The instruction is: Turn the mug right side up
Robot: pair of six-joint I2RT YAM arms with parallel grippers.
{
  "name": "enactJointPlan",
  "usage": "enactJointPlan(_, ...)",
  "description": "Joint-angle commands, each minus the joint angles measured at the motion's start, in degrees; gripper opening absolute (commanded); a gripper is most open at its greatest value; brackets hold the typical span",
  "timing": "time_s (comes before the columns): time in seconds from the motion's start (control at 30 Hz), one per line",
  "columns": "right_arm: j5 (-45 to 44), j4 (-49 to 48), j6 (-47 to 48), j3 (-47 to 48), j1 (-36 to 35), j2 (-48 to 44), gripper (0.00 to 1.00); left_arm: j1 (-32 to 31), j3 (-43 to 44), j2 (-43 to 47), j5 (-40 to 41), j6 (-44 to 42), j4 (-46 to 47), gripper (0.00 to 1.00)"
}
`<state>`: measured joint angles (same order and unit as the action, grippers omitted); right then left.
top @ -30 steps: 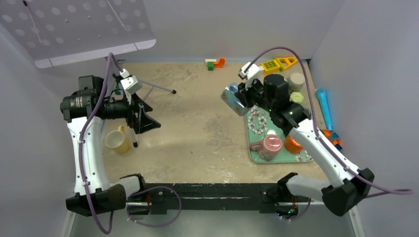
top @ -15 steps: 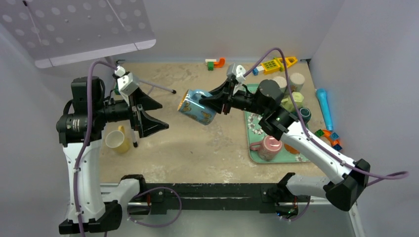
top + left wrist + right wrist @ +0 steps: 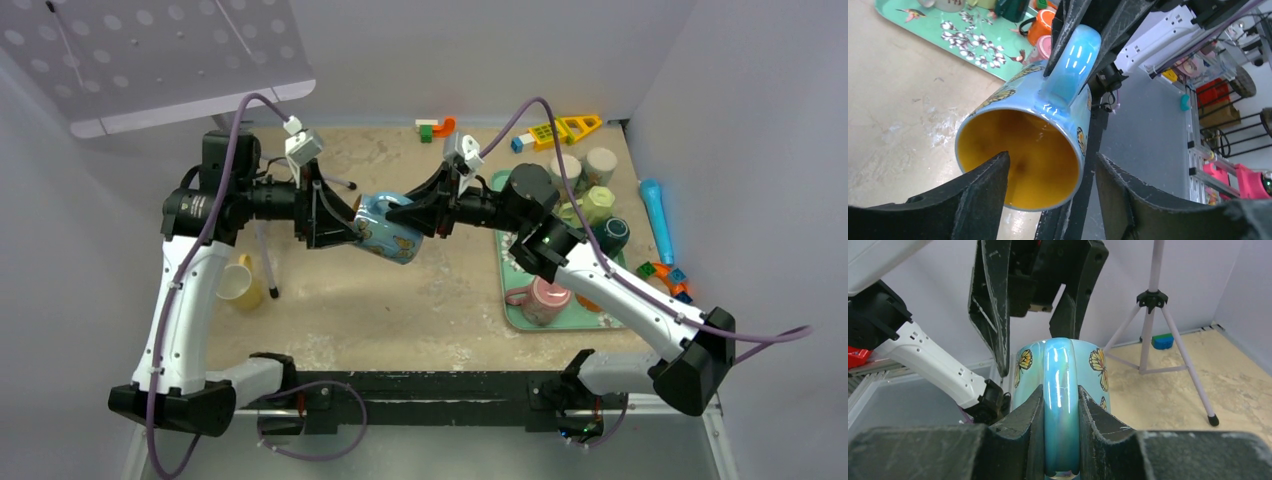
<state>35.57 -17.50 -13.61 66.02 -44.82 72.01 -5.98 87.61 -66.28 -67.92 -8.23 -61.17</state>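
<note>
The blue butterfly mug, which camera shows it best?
The left wrist view: the blue mug is close up, with its orange inside, rim and handle all clear. The right wrist view shows mainly the handle pinched by the right hand, plus butterflies. The top view shows it small, held up between both arms.

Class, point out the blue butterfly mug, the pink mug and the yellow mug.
blue butterfly mug (image 3: 1018, 165), left wrist view, orange interior.
pink mug (image 3: 548, 292), top external view, top surface.
yellow mug (image 3: 234, 283), top external view, opening.

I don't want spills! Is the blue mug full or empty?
Empty: the blue mug lies sideways in the air, and its yellow inside looks bare.
</note>
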Motion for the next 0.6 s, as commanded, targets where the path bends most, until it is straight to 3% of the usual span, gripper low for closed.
enactJointPlan(0.0,0.69,-10.76,-1.87,5.04,-0.38,-0.76,0.00,-2.71,-0.17,0.59,-0.94,0.62,1.73,0.59)
enactJointPlan(0.1,0.32,-11.08,-1.77,4.98,-0.36,-0.23,0.00,-3.60,-0.67,-0.27,-1.44,0.93,1.52,0.38)
enactJointPlan(0.23,-0.40,-10.48,-0.77,4.68,-0.36,0.72,0.00,-3.95,-0.39,-0.61,-1.90,-1.64,-1.62,0.00)
enactJointPlan(0.33,-3.12,-7.49,0.03,4.60,-0.29,1.29,0.02,-3.96,0.33,-0.64,7.12,-4.27,-4.99,0.00)
enactJointPlan(0.37,-4.48,-5.63,1.13,4.63,-0.27,1.29,0.17,-3.95,0.66,-0.92,11.21,-5.76,-6.54,0.00)
enactJointPlan(0.43,-7.96,-1.39,3.89,4.43,-0.20,1.13,0.57,-3.95,0.68,-1.75,18.30,-9.47,-10.41,0.00)
enactJointPlan(0.5,-13.33,2.77,5.52,4.21,-0.19,1.02,0.71,-3.95,-0.46,-2.08,25.33,-11.81,-11.85,0.00)
enactJointPlan(0.57,-18.33,7.30,7.11,4.24,-0.16,0.88,0.77,-3.95,-2.53,-2.00,32.02,-14.03,-12.06,0.00)
